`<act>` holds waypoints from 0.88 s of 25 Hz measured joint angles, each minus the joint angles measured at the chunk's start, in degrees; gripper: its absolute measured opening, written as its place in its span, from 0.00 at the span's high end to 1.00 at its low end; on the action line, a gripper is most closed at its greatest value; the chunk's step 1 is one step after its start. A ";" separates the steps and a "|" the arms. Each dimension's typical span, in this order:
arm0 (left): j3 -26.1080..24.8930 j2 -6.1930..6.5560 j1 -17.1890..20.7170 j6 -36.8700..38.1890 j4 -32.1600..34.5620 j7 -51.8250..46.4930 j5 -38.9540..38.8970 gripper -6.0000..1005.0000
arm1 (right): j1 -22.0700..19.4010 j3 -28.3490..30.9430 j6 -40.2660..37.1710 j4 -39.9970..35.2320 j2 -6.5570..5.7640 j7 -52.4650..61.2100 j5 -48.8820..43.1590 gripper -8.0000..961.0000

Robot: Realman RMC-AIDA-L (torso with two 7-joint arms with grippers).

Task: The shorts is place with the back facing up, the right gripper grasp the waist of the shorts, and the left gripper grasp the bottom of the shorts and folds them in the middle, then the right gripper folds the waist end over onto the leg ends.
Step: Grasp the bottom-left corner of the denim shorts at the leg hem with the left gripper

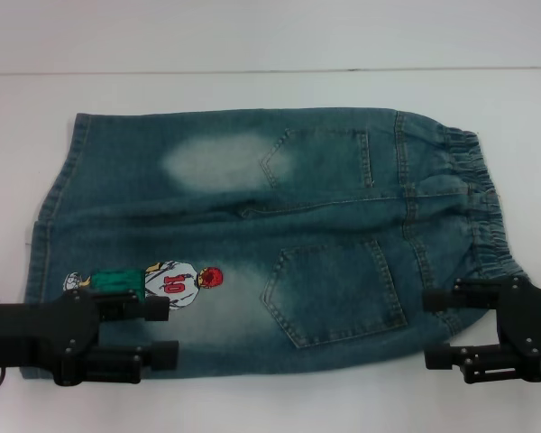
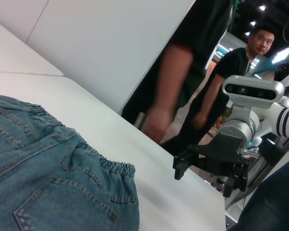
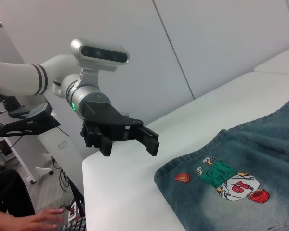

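The shorts (image 1: 252, 234) lie flat on the white table, back pockets up. The gathered waist (image 1: 473, 194) is at the right and the leg hems (image 1: 59, 194) at the left. An embroidered player numbered 10 (image 1: 167, 281) sits near the front left. My left gripper (image 1: 173, 332) is open at the front left, its fingers pointing right over the shorts' near edge beside the player. My right gripper (image 1: 427, 329) is open at the front right, fingers pointing left at the near waist corner. The left wrist view shows the waist (image 2: 101, 166) and the right gripper (image 2: 177, 169) beyond it.
The white table (image 1: 252, 45) extends behind the shorts to a wall. In the left wrist view, two people (image 2: 231, 82) stand past the table's edge. The right wrist view shows the left gripper (image 3: 154, 144) by the table corner, and a hand (image 3: 41, 219) at a keyboard below.
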 joint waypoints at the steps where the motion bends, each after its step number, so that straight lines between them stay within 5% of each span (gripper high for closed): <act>1: 0.01 0.00 0.00 0.00 0.00 0.00 0.01 0.18 | 0.00 0.00 -0.01 0.00 0.00 0.01 0.01 0.13; 22: 0.31 0.03 0.10 0.13 0.00 -0.60 0.31 0.18 | 0.49 0.70 -0.63 -0.10 0.08 -0.27 0.00 0.14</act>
